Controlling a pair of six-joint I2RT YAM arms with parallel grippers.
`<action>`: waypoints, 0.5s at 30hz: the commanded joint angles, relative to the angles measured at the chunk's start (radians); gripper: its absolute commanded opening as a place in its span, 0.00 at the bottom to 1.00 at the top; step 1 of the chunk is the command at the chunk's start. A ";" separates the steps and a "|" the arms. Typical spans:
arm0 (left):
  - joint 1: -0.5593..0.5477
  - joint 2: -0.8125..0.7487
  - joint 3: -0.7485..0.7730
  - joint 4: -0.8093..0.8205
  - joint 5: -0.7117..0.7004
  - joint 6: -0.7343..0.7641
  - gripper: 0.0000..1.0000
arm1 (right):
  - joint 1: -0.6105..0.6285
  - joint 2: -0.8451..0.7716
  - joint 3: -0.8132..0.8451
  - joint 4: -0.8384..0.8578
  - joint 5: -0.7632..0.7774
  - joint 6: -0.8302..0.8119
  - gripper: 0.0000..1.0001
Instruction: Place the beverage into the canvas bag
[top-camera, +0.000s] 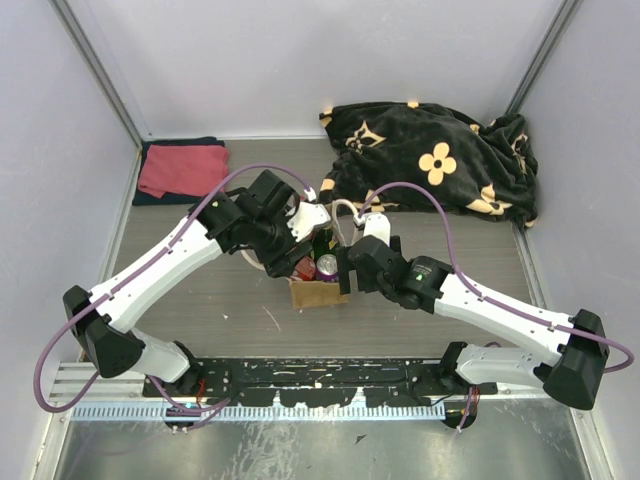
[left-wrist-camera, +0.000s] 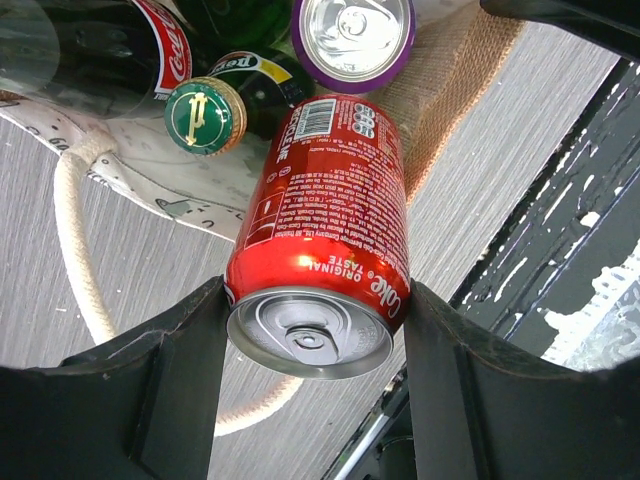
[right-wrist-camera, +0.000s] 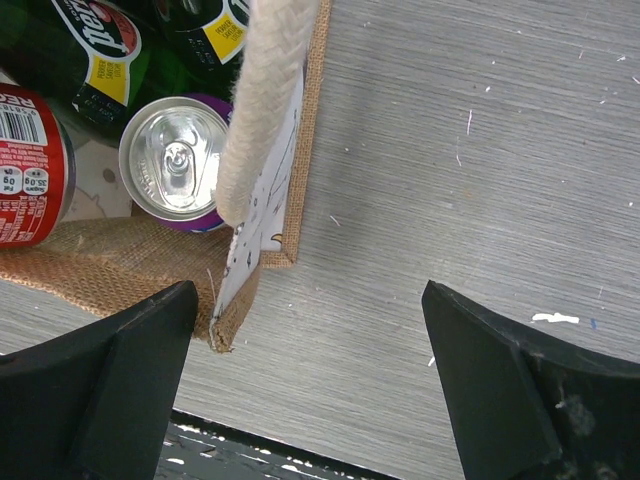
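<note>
- Across the grey table (top-camera: 230, 310), two cloths lie at the far edge: one black flowered blanket (top-camera: 430, 165) on the right, one folded red cloth (top-camera: 183, 168) on the left; neither belongs to the job
- At mid-table stands one canvas bag (top-camera: 318, 293), tan, mouth up, crowded inside; two white rope handles (right-wrist-camera: 265, 90) show, one on each side
- Inside it, three bottles appear in the left wrist view: two green bottles (left-wrist-camera: 205, 115) and one dark cola bottle (left-wrist-camera: 100, 50); more may be hidden
- Two cans in all: one purple can (left-wrist-camera: 352, 35) stands upright in a corner of the bag; one red Coke can (left-wrist-camera: 325, 210), the beverage, is not yet in; it hangs tilted just above the bag's mouth, base toward the purple can
- Left gripper (left-wrist-camera: 315, 340) clamps the Coke can by its sides, near the top; right gripper (right-wrist-camera: 310, 370) is spread wide, holding nothing, just outside the bag's wall
- Step in hand, as I judge it: the insertion; the next move calls for righting the can, finding the gap beside the purple can, lowering, then letting go
</note>
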 joint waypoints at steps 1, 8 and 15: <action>-0.010 0.030 0.036 -0.065 -0.047 0.021 0.00 | 0.009 0.011 0.045 0.002 0.000 -0.036 1.00; -0.035 0.096 0.074 -0.070 -0.063 0.017 0.00 | 0.009 -0.006 0.061 0.050 0.016 -0.051 1.00; -0.056 0.142 0.087 -0.087 -0.091 0.017 0.00 | 0.009 -0.005 0.055 0.092 0.032 -0.064 1.00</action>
